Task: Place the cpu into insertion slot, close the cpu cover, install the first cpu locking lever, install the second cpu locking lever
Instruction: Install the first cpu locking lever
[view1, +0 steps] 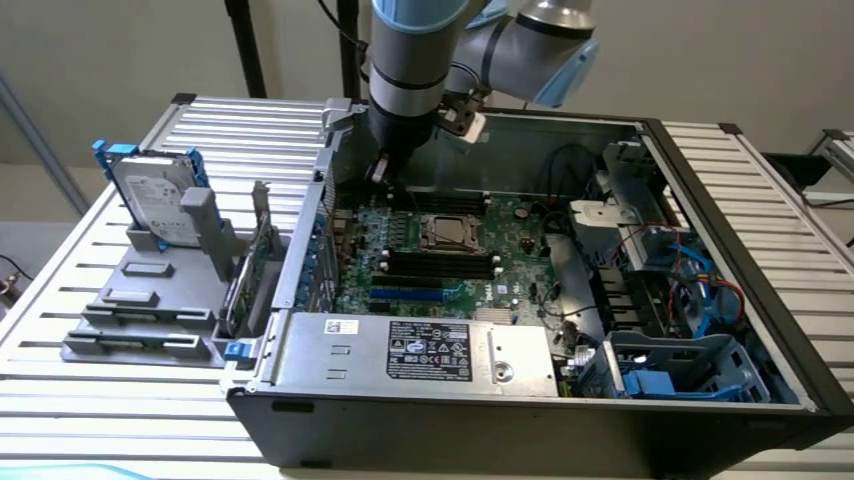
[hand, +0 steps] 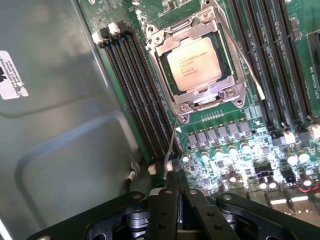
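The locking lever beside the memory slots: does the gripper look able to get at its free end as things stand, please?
Probably yes: the gripper, fingers shut, hangs just short of the free end of the locking lever, with nothing between them. Whether they touch, I cannot tell.

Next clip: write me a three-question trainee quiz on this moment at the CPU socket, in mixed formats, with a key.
1. True or false: the cpu lies in the insertion slot with the cpu cover down around it.
2. What lies nearest the tips of the gripper? A: the free end of a thin wire locking lever. B: the power supply label. C: the blue cables.
3. Fill in: in the exterior view, the hard drive stands outside the computer case, on that view's ____.

Key: 1 true; 2 A; 3 left.
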